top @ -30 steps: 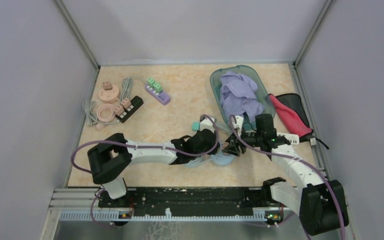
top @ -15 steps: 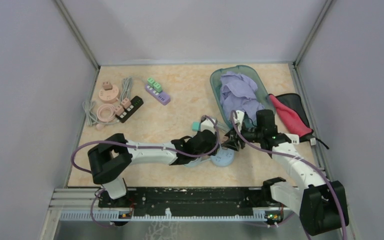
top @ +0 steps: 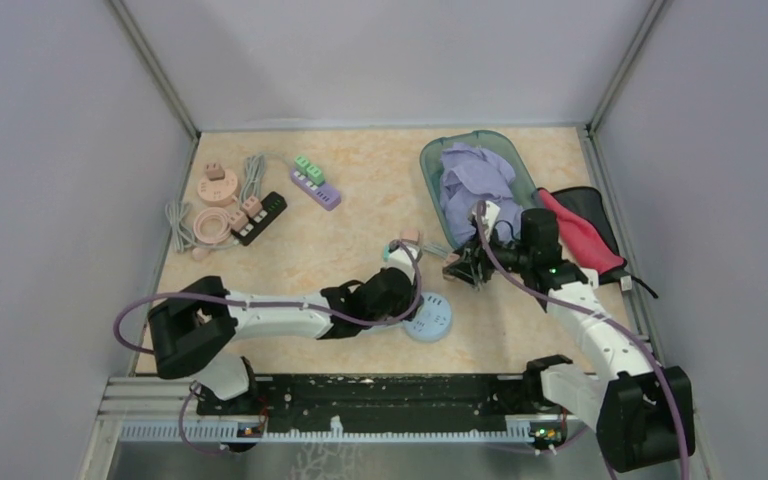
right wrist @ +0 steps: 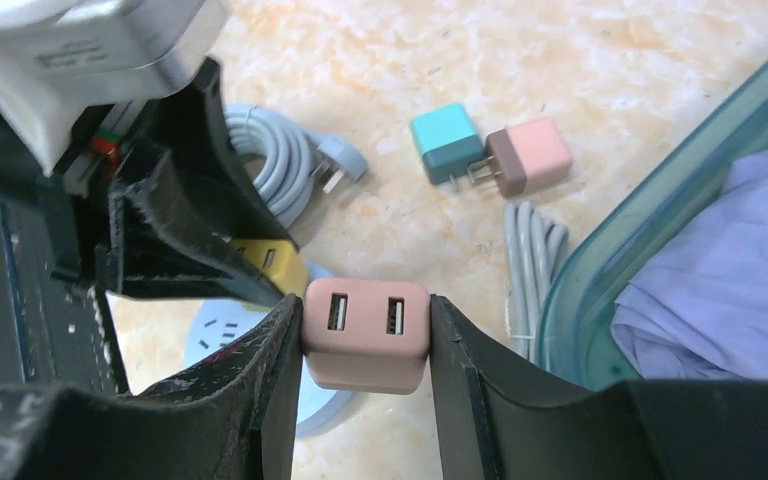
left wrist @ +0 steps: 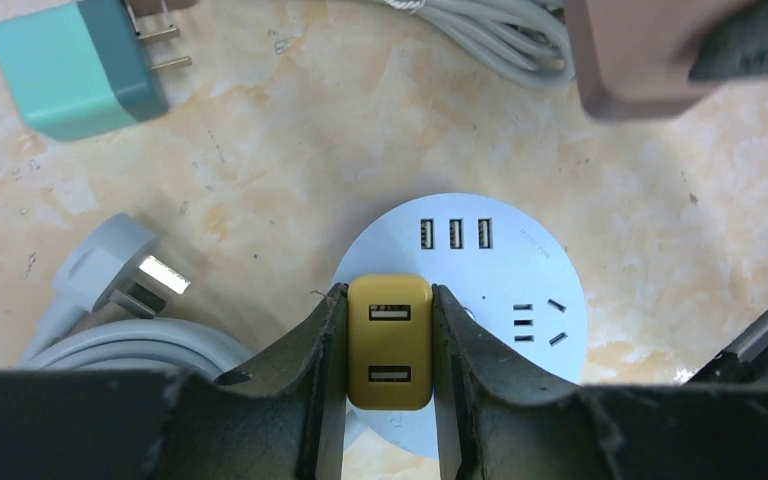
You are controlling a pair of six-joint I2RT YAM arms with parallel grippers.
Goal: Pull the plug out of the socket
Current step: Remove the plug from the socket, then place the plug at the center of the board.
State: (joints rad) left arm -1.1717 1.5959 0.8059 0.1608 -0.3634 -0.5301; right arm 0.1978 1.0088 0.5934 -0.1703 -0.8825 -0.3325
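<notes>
The left gripper (left wrist: pixel 388 296) pinches a yellow plug (left wrist: pixel 390 345) that stands on the round socket (left wrist: pixel 505 262), at the socket's left edge in the left wrist view. The right gripper (right wrist: pixel 364 308) is clamped on a pink plug (right wrist: pixel 365 340), held clear of the socket, above and beyond its far right side. A teal plug (left wrist: pixel 72 66) lies loose beyond the socket's far left, and a coiled grey cable (left wrist: pixel 150 345) rests just left of the socket
</notes>
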